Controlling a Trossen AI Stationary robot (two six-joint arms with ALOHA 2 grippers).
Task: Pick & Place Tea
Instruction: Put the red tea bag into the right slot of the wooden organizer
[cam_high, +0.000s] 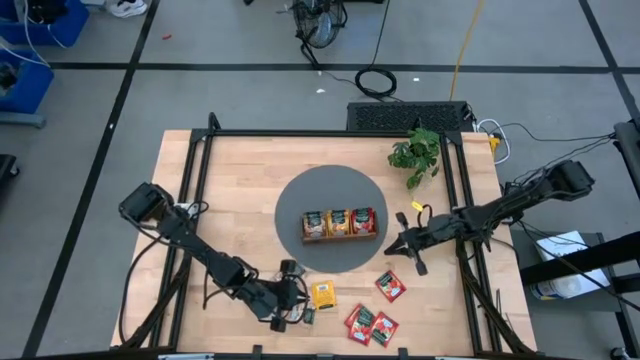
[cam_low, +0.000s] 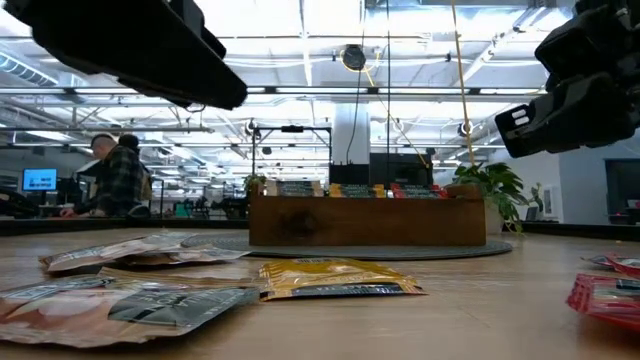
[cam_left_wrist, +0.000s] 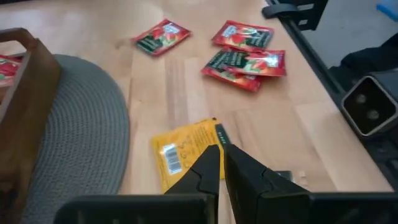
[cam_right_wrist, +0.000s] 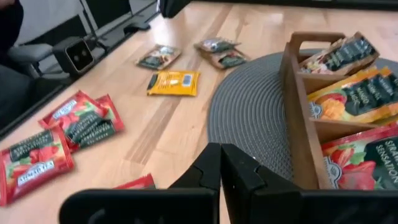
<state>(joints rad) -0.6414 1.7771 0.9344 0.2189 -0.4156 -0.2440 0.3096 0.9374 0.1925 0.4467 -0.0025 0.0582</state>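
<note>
Your left gripper (cam_left_wrist: 222, 163) has its jaws pressed together over the yellow tea sachet (cam_left_wrist: 180, 155), holding nothing. Your right gripper (cam_right_wrist: 221, 163) is closed and empty too.

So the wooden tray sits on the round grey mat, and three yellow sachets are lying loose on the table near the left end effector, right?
Not quite. The high view shows only one yellow sachet loose near the left end effector; the other loose ones on that side are red sachets and dark green and silver ones. The wooden tray does sit on the round grey mat.
</note>
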